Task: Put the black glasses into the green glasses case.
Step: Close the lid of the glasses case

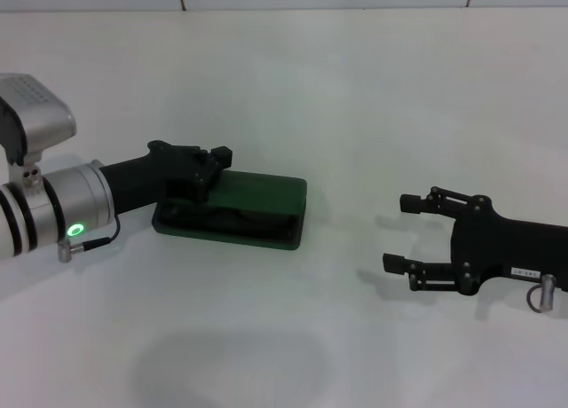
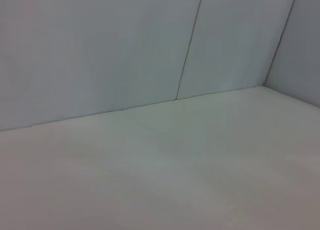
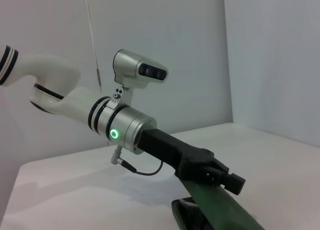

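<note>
Head view alone shows right gripper (image 1: 397,232) open, to the right of green glasses case (image 1: 266,200).

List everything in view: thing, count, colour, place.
green glasses case: 1, dark green, on the table left of centre, lid partly raised.
black glasses: 1, black, partly visible inside the case under the lid.
table: 1, white, under everything.
wall: white panels, behind the table.
left gripper: 1, black, on the case lid's left end.
right gripper: 1, black, open, hovering apart to the right, holding nothing.
</note>
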`<state>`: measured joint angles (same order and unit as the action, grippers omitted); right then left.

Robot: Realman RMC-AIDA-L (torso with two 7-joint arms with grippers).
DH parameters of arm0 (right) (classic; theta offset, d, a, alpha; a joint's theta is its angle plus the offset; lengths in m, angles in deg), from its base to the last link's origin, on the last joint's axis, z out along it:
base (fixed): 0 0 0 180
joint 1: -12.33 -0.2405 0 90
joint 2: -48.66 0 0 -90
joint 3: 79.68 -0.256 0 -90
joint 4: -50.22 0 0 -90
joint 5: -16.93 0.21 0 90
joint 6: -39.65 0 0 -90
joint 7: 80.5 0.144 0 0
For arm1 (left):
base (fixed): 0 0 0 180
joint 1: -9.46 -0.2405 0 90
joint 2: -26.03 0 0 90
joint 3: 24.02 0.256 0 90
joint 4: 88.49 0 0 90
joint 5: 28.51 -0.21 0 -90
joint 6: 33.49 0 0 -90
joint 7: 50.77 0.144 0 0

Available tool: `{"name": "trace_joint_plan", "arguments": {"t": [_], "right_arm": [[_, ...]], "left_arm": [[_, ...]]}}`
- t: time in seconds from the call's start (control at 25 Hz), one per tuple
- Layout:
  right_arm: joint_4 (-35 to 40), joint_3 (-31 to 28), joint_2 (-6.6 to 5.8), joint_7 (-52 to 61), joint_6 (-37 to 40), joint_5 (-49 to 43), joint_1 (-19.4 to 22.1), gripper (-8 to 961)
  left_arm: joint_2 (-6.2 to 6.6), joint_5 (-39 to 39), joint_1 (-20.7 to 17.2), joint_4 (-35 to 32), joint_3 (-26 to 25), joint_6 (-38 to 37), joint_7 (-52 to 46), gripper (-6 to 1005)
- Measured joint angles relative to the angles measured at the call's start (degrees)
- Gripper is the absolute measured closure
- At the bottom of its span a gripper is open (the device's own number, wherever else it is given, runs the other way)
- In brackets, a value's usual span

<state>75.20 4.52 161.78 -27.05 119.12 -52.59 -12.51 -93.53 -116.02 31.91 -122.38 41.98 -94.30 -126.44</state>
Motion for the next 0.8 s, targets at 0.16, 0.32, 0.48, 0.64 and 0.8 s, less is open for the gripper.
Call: {"name": "trace_joint_plan", "arguments": {"t": [0.16,0.32,0.48,0.64,0.8], "right_arm": [[-0.3,0.0,0.0,0.0,-0.1,0.0,-0.5,110],[-0.2,0.0,0.0,0.0,-0.3,0.0,-0.6,110],[0.0,0.0,0.0,0.0,-0.7,0.0,-0.6,111],[0.0,0.0,0.0,0.0,-0.8,0.0,-0.6,111],[0.0,0.0,0.0,0.0,-0.8,0.0,-0.6,112]], "left_arm": [[-0.14,0.0,0.0,0.1,0.0,0.2,1.2,999],[-0.26,0.3,0.1,0.6,0.0,0.3,2.9,999],[-0.3,2.0,0.5,2.1,0.0,0.3,5.4,1000],[-0.28,3.1,0.7,3.0,0.0,-0.1,7.6,1000],[-0.4,3.2,0.9,3.7,0.0,-0.2,9.5,995]]}}
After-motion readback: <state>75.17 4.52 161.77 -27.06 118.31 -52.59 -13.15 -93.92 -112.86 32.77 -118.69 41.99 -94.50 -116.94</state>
